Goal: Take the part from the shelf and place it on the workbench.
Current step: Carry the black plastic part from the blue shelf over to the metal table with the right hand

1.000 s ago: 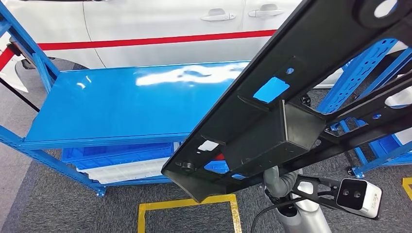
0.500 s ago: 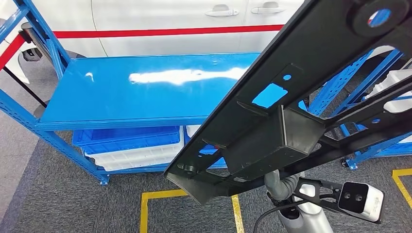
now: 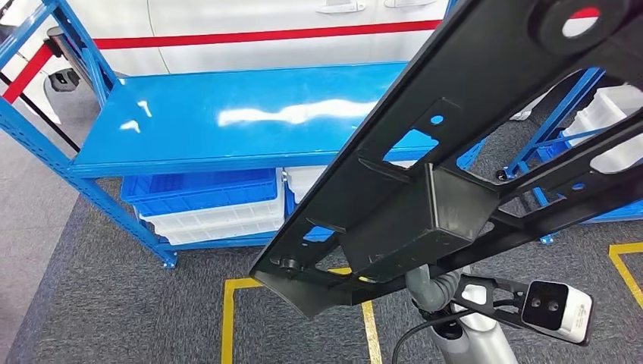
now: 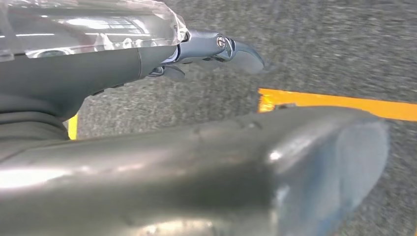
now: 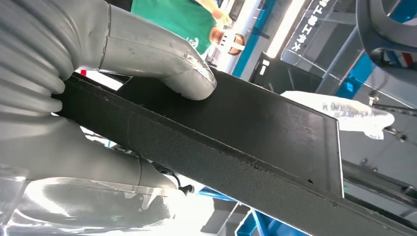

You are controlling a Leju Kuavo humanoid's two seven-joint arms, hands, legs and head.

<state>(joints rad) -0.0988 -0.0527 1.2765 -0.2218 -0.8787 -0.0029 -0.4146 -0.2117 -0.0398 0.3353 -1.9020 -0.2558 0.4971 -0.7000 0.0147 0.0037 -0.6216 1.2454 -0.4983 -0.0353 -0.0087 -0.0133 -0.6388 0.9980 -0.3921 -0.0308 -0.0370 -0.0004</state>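
Part (image 3: 462,152), a long black frame, hangs tilted in front of the blue workbench (image 3: 227,121), its far end past that bench's right edge. Right hand (image 5: 74,98) clamps its rim, thumb on top. Left hand (image 4: 216,49) hangs with fingers apart, holding nothing. Risk: the long overhang could strike the bench's upright; bare blue surface offers room.

car workshop | blue steel shelving (image 3: 227,129) | white car (image 3: 250,30) | yellow floor tape (image 3: 227,318)

Head looks down; wrists close behind hands.
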